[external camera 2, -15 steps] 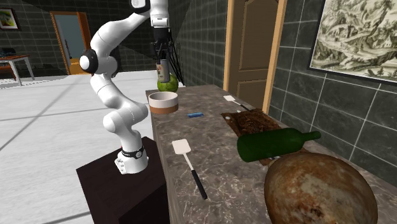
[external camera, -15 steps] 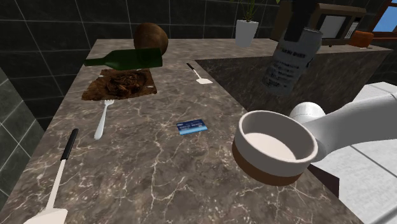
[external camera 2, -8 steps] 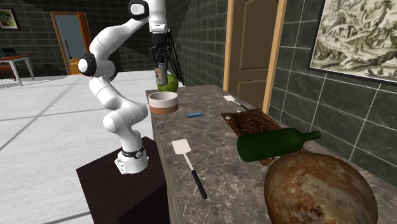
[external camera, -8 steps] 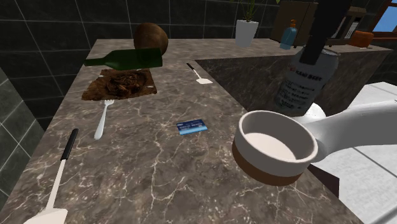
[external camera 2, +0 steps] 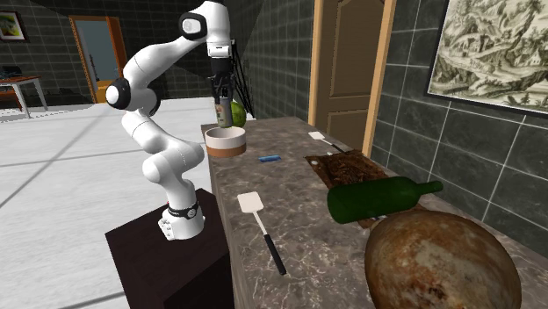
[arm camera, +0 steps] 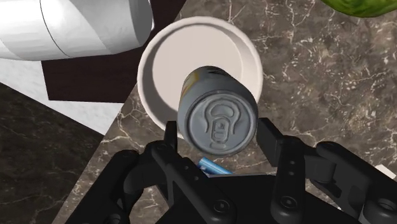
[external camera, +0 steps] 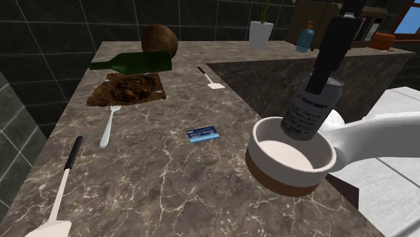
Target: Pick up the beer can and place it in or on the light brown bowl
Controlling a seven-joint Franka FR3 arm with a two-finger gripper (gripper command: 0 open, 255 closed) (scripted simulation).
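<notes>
The beer can (external camera: 309, 108) is grey with dark print and hangs slightly tilted. Its lower end is just above the inside of the light brown bowl (external camera: 277, 176), which has a white interior. My gripper (external camera: 318, 83) is shut on the can's upper part and comes down from above. In the second exterior view the can (external camera 2: 219, 113) hangs over the bowl (external camera 2: 225, 145) near the counter's end by the stand. In the wrist view the can's top (arm camera: 217, 121) sits clasped between my black fingers (arm camera: 170, 136), with the bowl (arm camera: 159, 70) straight behind it.
On the marble counter (external camera: 161, 175) lie a blue card (external camera: 202, 133), a fork (external camera: 109, 124), a black-handled spatula (external camera: 60, 195), a small white spatula (external camera: 211, 79), a brown mat (external camera: 126, 89), a green bottle (external camera: 134, 62) and a brown round object (external camera: 159, 39). A green fruit (external camera 2: 234, 114) sits beyond the bowl.
My gripper has come down with the can, from well above the bowl to just over its inside. The bowl and the other objects have stayed put.
</notes>
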